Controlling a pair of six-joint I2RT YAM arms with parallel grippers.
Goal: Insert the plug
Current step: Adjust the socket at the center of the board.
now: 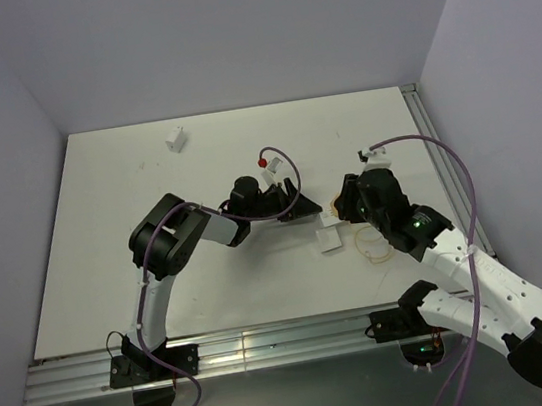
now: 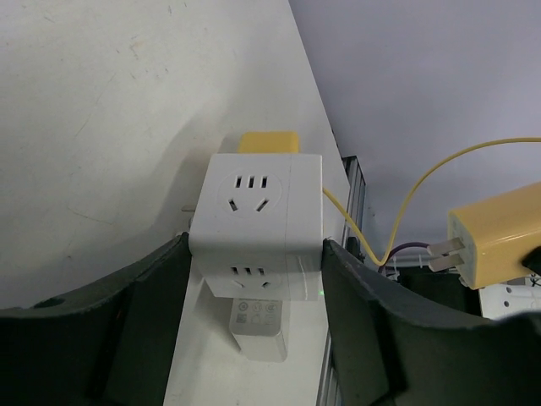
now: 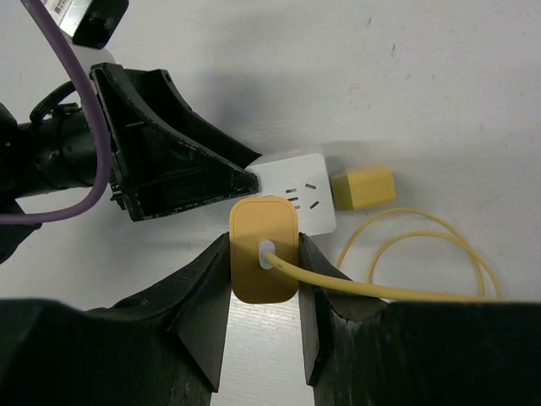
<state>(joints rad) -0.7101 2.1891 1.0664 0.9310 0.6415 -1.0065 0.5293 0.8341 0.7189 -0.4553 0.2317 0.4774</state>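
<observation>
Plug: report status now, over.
Left gripper straddles the socket cube, grip unconfirmed. Right gripper shut on yellow plug, prongs short of the cube. Second yellow plug at cube's side; facing sockets unobstructed.

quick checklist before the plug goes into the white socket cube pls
1. Yellow plug held by right gripper: ok, clamped on its sides.
2. Prongs bare and pointing toward the socket cube: ok.
3. Left gripper bracing the socket cube: cannot tell; its jaws flank it, firm contact unclear.
4. Free slots on the socket cube: ok, unoccupied.
5. Prongs lined up with slots: not ok; yellow plug sits off to the side, apart.
6. Yellow cable slack: ok, loose loops on the table.
</observation>
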